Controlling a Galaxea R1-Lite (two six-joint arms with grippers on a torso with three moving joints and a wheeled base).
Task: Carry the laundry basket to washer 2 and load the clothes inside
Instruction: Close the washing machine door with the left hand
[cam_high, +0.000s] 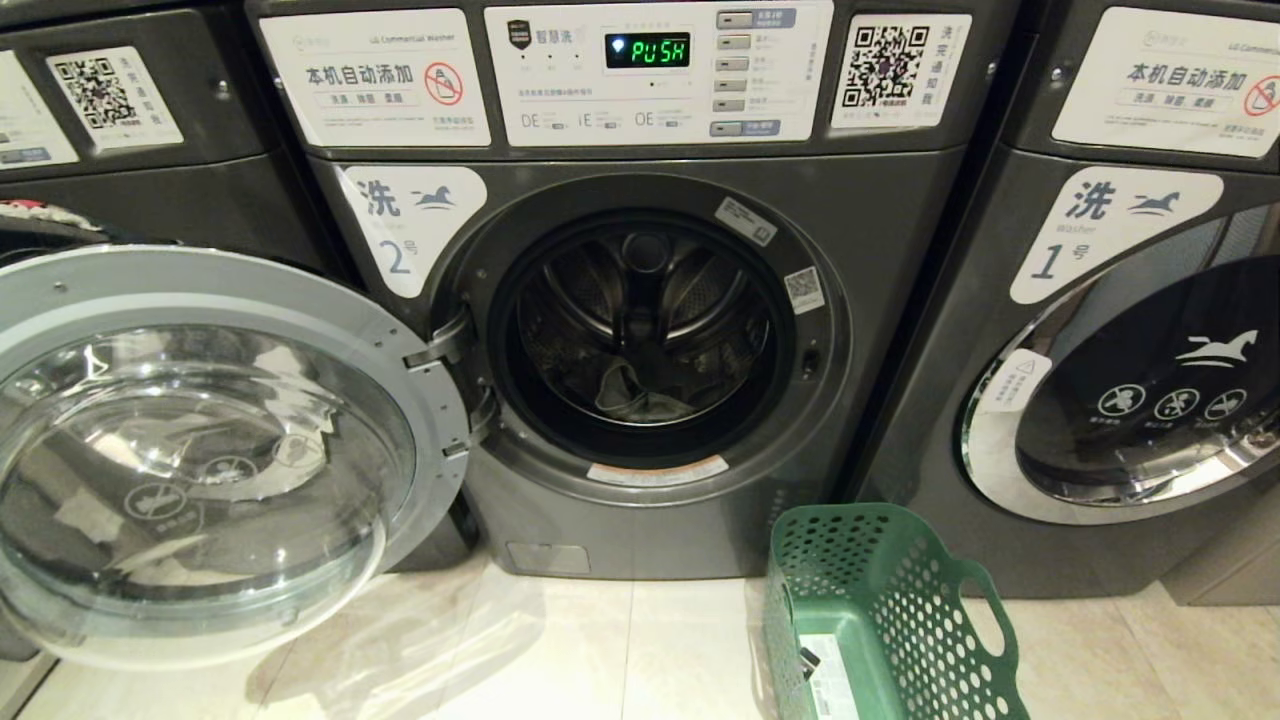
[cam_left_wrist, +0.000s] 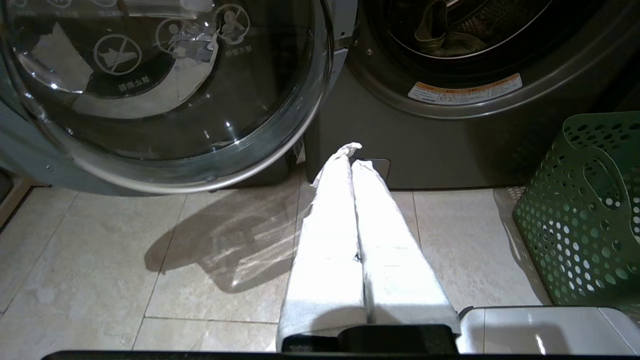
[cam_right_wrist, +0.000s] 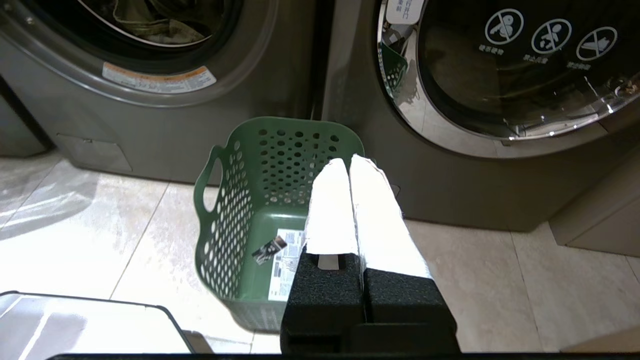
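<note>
Progress: near done | laundry basket (cam_high: 880, 620) emptied, on floor just right of washer 2 (cam_high: 640, 330) | clothes (cam_high: 640, 390) in drum | door (cam_high: 200, 440) open, maybe to close | left gripper (cam_left_wrist: 352, 155), right gripper (cam_right_wrist: 348, 162) pressed together, holding nothing

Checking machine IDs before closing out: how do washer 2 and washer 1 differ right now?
Washer 2 has its door swung open to the left; washer 1 has its door shut. Washer 2's drum shows clothes inside; washer 1's dark glass hides its drum. Labels read 2 and 1. Both are dark grey front-loaders with chrome-rimmed round doors and horse labels.
</note>
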